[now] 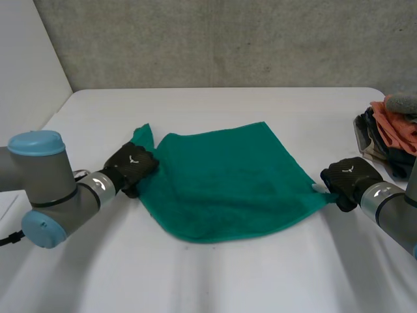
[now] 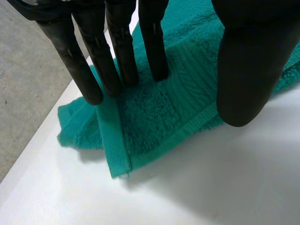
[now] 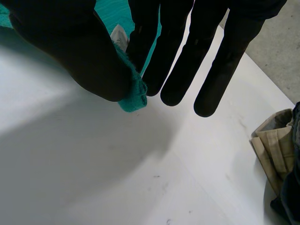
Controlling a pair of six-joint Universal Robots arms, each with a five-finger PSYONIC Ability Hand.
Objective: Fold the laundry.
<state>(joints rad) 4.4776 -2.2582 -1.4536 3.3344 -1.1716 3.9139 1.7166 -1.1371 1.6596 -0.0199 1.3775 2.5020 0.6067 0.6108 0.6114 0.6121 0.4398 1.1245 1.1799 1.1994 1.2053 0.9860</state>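
A green towel [image 1: 228,182] lies spread on the white table [image 1: 215,274], with its left corner doubled over. My left hand [image 1: 133,166] rests on that left corner. In the left wrist view its straight fingers [image 2: 117,51] press their tips onto the towel [image 2: 159,122], and the thumb [image 2: 248,70] stands apart over the hemmed edge. My right hand [image 1: 348,179] is at the towel's right corner. There the thumb [image 3: 84,51] and a straight finger pinch the corner [image 3: 133,98], beside a white label [image 3: 119,35].
A pile of other clothes [image 1: 391,130], orange, dark and beige, sits at the table's right edge, close behind my right hand; the right wrist view shows its beige piece [image 3: 276,145] too. A grey wall runs behind the table.
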